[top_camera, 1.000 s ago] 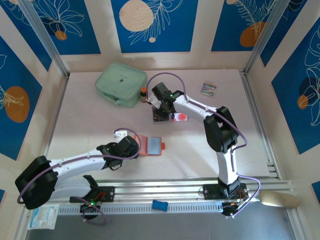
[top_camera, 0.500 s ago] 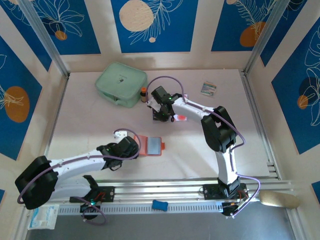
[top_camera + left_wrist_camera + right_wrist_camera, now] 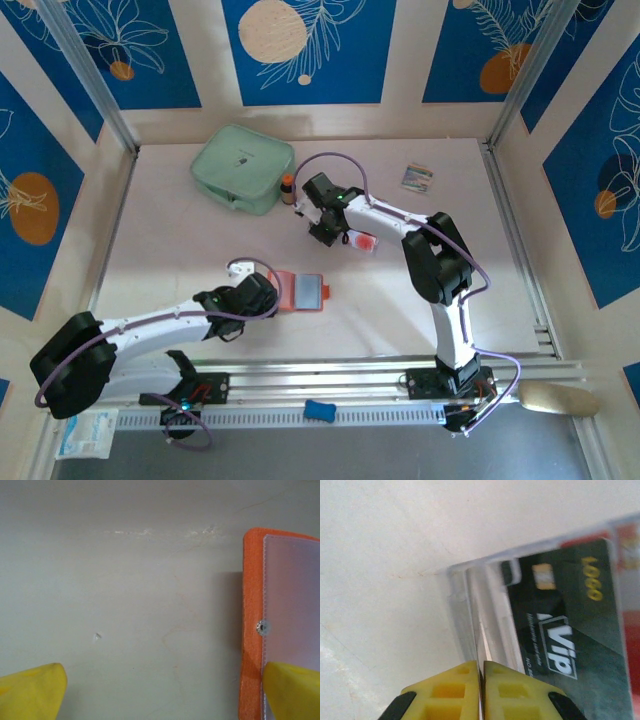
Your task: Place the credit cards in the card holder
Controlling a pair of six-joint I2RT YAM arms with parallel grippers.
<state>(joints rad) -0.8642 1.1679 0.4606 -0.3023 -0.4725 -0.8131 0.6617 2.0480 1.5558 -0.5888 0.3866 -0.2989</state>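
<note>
Overhead, the right gripper point(image 3: 342, 232) reaches to mid-table point(image 3: 190, 240), its tips at the credit cards point(image 3: 364, 241). These lie well apart from the card holder point(image 3: 308, 291), which is spread open nearer the arm bases. The left gripper point(image 3: 270, 293) sits at the holder's left edge, apparently posted there to steady it for loading. A mint-green pouch point(image 3: 240, 165) and a small packet point(image 3: 417, 177) rest along the far side.

Seen from the left wrist, the left gripper point(image 3: 160, 692) has its jaws spread wide and grips nothing. One fingertip point(image 3: 30, 690) is over bare table, while the other overlaps the card holder point(image 3: 252, 595) at its orange rim and clear pocket.

Seen from the right wrist, the right gripper point(image 3: 480, 687) has its pads pressed together on a thin pale edge of the credit cards point(image 3: 560, 615). A black card with "VIP" printed on it stretches up and to the right from the tips. Pinching the edge rather than the flat face looks chosen to draw a card out of the clear plastic case.
</note>
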